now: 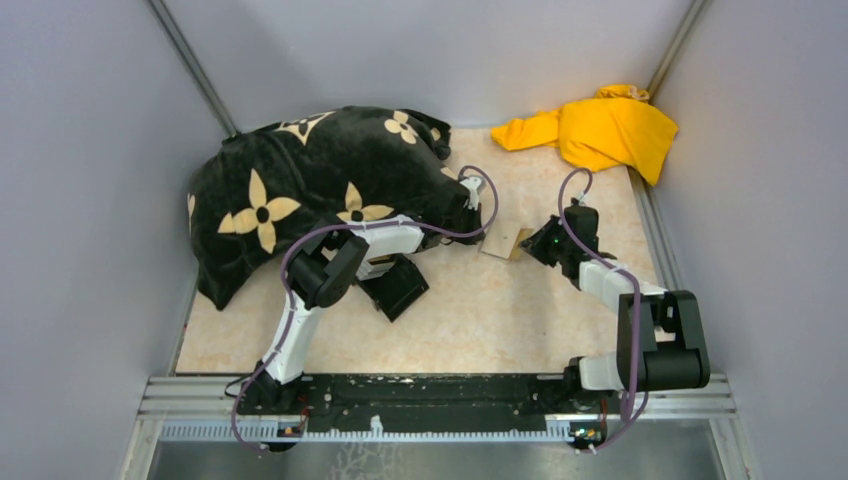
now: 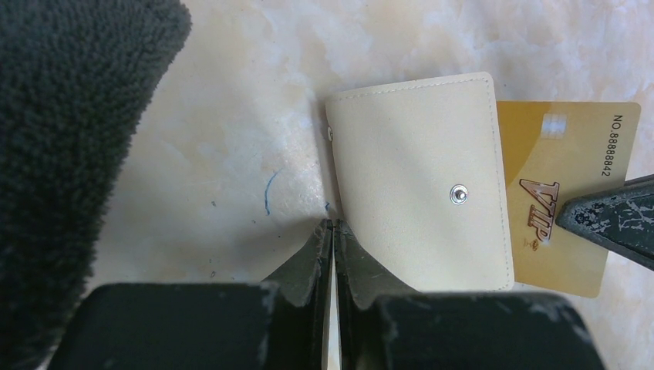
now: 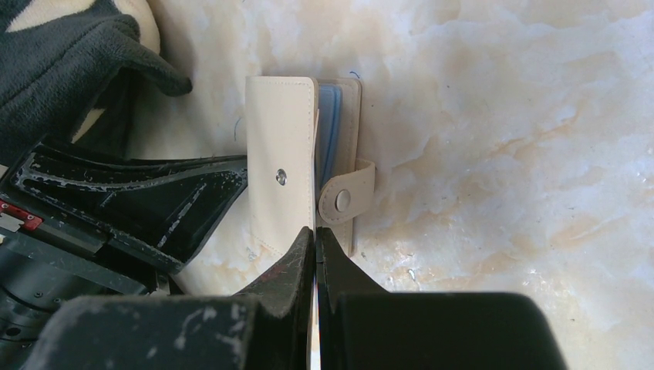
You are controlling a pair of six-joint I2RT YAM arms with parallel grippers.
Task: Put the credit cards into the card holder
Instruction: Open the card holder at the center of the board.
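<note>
The cream card holder (image 2: pixel 416 185) lies on the marble-pattern table, its cover raised. My left gripper (image 2: pixel 333 223) is shut on the holder's left edge, with a thin pale sliver between its fingers. A gold credit card (image 2: pixel 555 154) printed "VIP" sticks out from under the holder's right side. My right gripper (image 3: pixel 316 230) is shut on that card, which shows edge-on between the jaws. In the right wrist view a light blue card (image 3: pixel 330 131) sits inside the card holder (image 3: pixel 281 139), beside the clasp tab (image 3: pixel 347 200). From above, both grippers meet at the card holder (image 1: pixel 498 243).
A black plush cushion with beige flowers (image 1: pixel 320 180) fills the back left, touching the left arm. A yellow cloth (image 1: pixel 600 130) lies at the back right corner. A black box (image 1: pixel 397 285) sits under the left forearm. Grey walls close in on three sides.
</note>
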